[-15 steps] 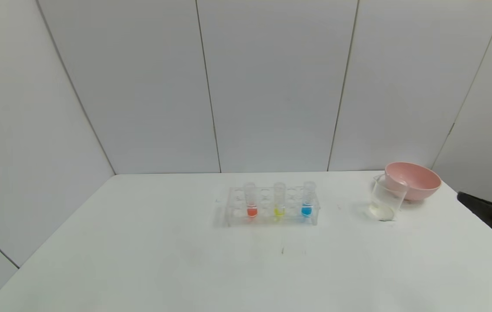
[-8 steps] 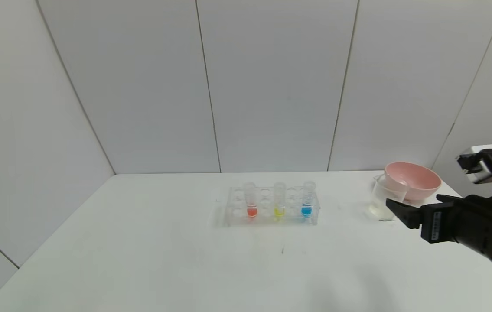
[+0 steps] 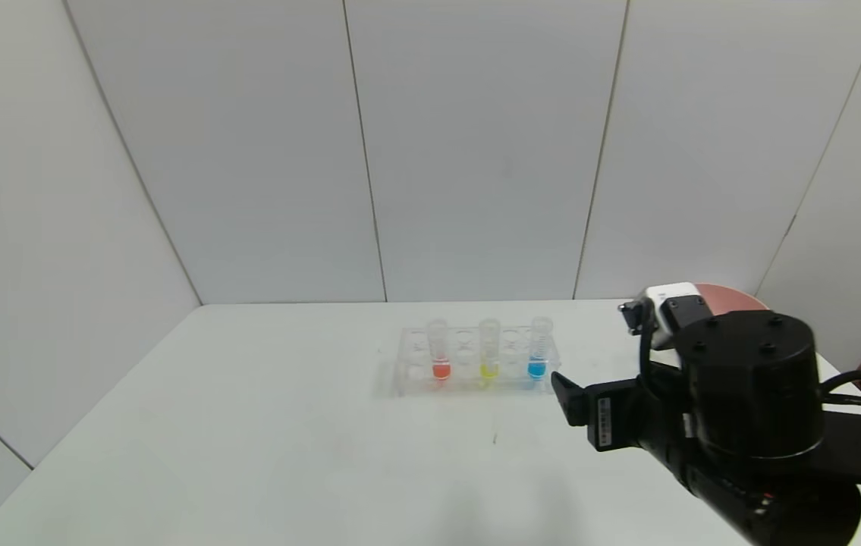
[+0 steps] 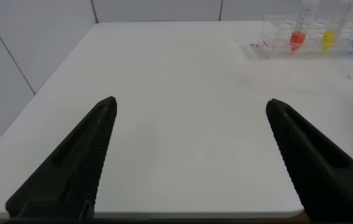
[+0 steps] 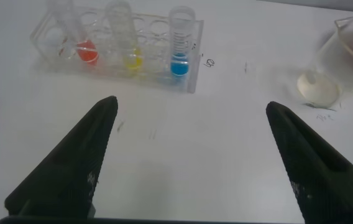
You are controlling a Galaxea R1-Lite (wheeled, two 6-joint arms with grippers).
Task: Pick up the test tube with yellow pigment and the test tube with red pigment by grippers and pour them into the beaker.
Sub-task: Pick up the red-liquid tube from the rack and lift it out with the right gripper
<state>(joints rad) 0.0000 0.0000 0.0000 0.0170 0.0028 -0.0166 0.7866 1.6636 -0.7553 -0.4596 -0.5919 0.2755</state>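
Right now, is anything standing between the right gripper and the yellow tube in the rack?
Yes. The blue tube stands in the rack between the open right gripper and the yellow tube.

Standing upright in a clear rack: test tube with red pigment [image 3: 439, 350] at the left end, test tube with yellow pigment [image 3: 488, 349] in the middle, each holding a little liquid at its rounded bottom. Off to the right, well apart: clear beaker [image 5: 344, 62], upright.
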